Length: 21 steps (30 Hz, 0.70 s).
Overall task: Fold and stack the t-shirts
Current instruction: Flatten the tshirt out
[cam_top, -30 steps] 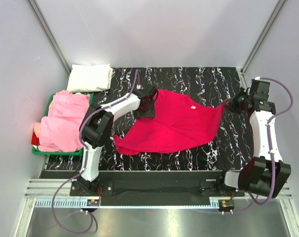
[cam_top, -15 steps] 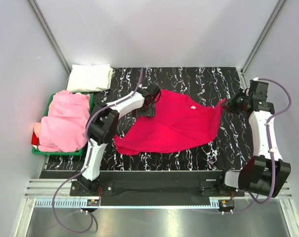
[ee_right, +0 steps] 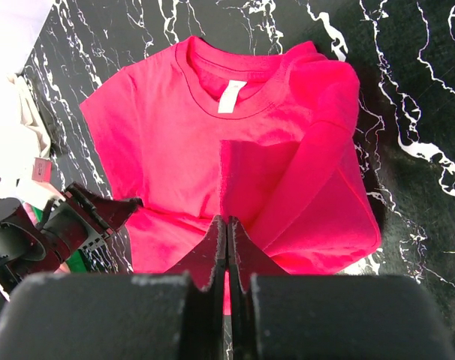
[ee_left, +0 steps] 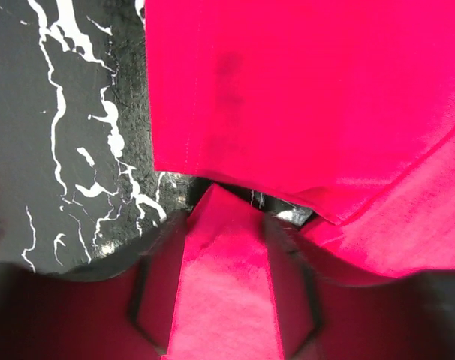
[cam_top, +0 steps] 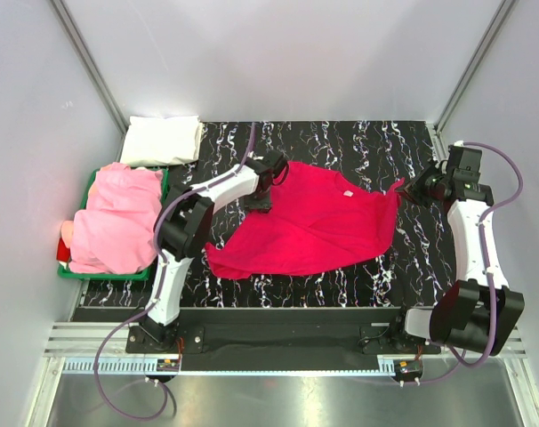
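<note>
While left gripper [cam_top: 260, 201] closes on and right gripper [cam_top: 411, 189] pinches red t-shirt [cam_top: 314, 227] edges, green tray [cam_top: 100, 274] left of it holds heaped pink t-shirt [cam_top: 118, 218].

- Black, white-veined bench [cam_top: 341, 142].
- Red t-shirt [cam_top: 314, 227] spread across its middle.
- Folded white t-shirt [cam_top: 161, 140] at the far left corner.
- Green tray [cam_top: 105, 275] at the left edge.

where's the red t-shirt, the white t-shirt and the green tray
red t-shirt [cam_top: 314, 227], top external view, middle of the spread cloth
white t-shirt [cam_top: 161, 140], top external view, centre of the folded cloth
green tray [cam_top: 109, 275], top external view, its near rim below the pink cloth
</note>
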Motion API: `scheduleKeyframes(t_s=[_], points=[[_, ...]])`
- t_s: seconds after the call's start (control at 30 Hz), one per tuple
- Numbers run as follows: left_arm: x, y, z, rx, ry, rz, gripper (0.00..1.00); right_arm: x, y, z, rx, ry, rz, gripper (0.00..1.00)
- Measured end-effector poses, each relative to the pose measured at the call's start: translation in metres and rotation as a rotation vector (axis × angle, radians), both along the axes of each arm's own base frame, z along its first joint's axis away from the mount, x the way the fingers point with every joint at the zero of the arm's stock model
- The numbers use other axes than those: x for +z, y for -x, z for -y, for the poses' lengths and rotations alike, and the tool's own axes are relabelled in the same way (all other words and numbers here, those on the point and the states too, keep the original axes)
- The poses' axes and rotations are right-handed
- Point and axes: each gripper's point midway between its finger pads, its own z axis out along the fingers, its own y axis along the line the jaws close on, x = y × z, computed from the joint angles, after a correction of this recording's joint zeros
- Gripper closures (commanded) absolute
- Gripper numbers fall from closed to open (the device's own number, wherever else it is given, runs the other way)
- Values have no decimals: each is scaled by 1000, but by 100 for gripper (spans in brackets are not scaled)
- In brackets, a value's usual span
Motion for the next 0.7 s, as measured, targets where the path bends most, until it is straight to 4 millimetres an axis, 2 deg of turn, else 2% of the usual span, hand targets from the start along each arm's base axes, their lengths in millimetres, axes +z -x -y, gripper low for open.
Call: scheduleKeyframes(t_s=[0.07, 0.2, 0.23, 0.37, 0.5, 0.57, 0.6, 0.67, 0.7], points=[[-1, 1, -1, 1, 0, -4, 80, -1, 0, 0, 0, 0, 0, 100], [-1, 1, -1, -3, -2, -3, 87, -2, -1, 0, 0, 0, -1, 100], [-2, 1, -1, -4, 0, -4, 100, -2, -1, 0, 1, 0, -1, 100], [-4, -1, -2, -4, 3, -1, 100, -2, -1, 0, 1, 0, -2, 100], [5, 2, -6, -5, 5, 5, 100, -2, -1, 0, 1, 0, -4, 100], [20, 9, -12, -9, 9, 13, 100, 0, -1, 0, 1, 0, -5, 100], [36, 11, -14, -14, 22, 34, 100, 3, -1, 0, 0, 1, -2, 100], [73, 18, -18, -19, 55, 88, 100, 15, -1, 1, -6, 6, 8, 100], [104, 21, -21, -22, 90, 145, 100, 23, 0, 2, -15, 13, 13, 100]])
